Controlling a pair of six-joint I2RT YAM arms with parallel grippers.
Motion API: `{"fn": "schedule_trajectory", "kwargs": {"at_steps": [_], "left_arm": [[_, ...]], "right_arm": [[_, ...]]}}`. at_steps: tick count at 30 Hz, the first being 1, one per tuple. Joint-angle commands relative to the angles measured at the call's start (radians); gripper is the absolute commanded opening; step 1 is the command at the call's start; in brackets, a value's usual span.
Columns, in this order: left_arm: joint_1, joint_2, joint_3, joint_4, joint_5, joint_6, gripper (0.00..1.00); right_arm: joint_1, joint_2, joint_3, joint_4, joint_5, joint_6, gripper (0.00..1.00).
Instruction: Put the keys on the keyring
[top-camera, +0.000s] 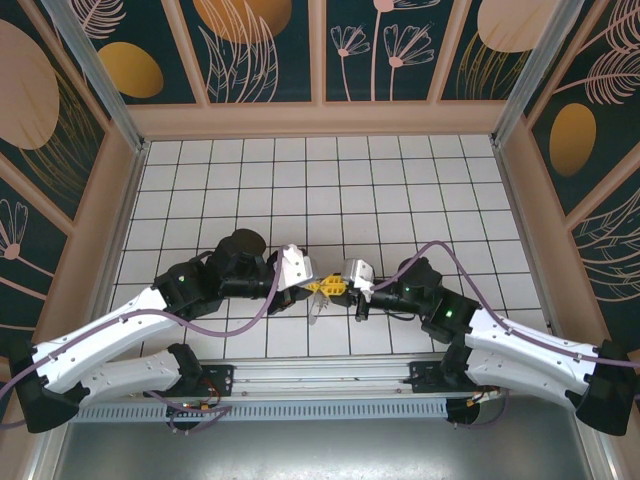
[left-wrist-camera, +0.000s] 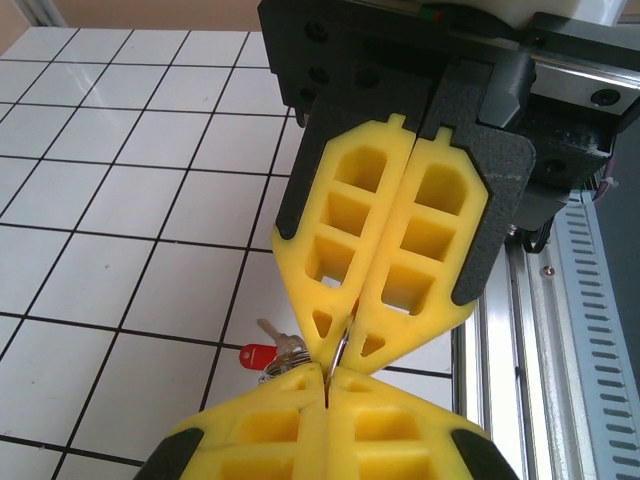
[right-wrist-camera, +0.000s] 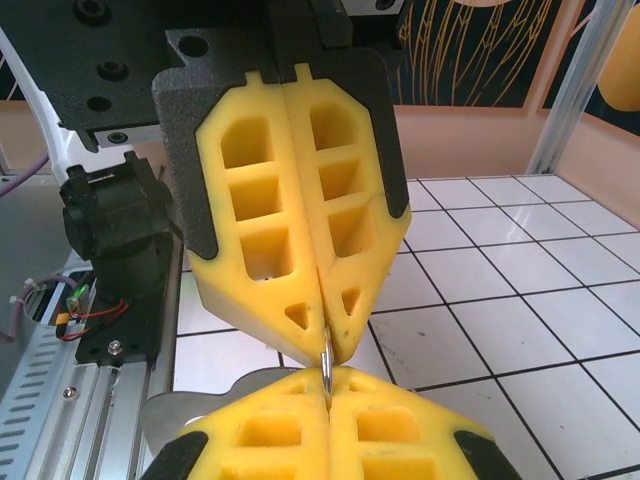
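My two grippers meet tip to tip well above the white tiled floor near its front edge, left gripper (top-camera: 318, 286) and right gripper (top-camera: 337, 284). Both are shut on the same thin silver wire ring of the keyring (left-wrist-camera: 340, 352), which stands edge-on between the yellow fingertips. From the left wrist, my left gripper (left-wrist-camera: 327, 373) is at the bottom and the right gripper (left-wrist-camera: 347, 345) comes down from above. From the right wrist, the keyring (right-wrist-camera: 327, 361) is pinched between the right gripper (right-wrist-camera: 327, 378) and the left gripper (right-wrist-camera: 325, 345). A red-headed key (left-wrist-camera: 257, 354) hangs beside coiled wire rings (left-wrist-camera: 287, 352).
A grey curved metal piece (right-wrist-camera: 168, 408) shows low beside my right fingers. The aluminium rail (left-wrist-camera: 590, 330) runs along the near edge in front of the grippers. Beige walls (top-camera: 320, 120) bound the tiled floor (top-camera: 320, 190), which stretches away behind the grippers.
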Motion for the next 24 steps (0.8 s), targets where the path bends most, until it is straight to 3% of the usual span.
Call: {"fn": "schedule_trajectory", "kwargs": {"at_steps": [1,4,12,20,24], "left_arm": [[-0.011,-0.029,0.014,0.076,0.072,-0.018,0.02],[-0.012,-0.039,-0.005,0.117,0.097,-0.047,0.16],[-0.011,-0.066,-0.082,0.297,0.180,-0.140,0.18],[-0.012,-0.079,-0.103,0.338,0.194,-0.163,0.17],[-0.011,-0.079,-0.111,0.355,0.195,-0.163,0.05]], "right_arm": [[0.006,-0.009,0.013,0.039,0.037,-0.027,0.00],[0.006,-0.037,-0.019,0.132,-0.012,-0.009,0.00],[0.004,-0.047,-0.081,0.349,-0.092,0.073,0.00],[-0.020,-0.047,-0.128,0.543,-0.156,0.158,0.00],[-0.033,-0.041,-0.136,0.583,-0.180,0.188,0.00]]}}
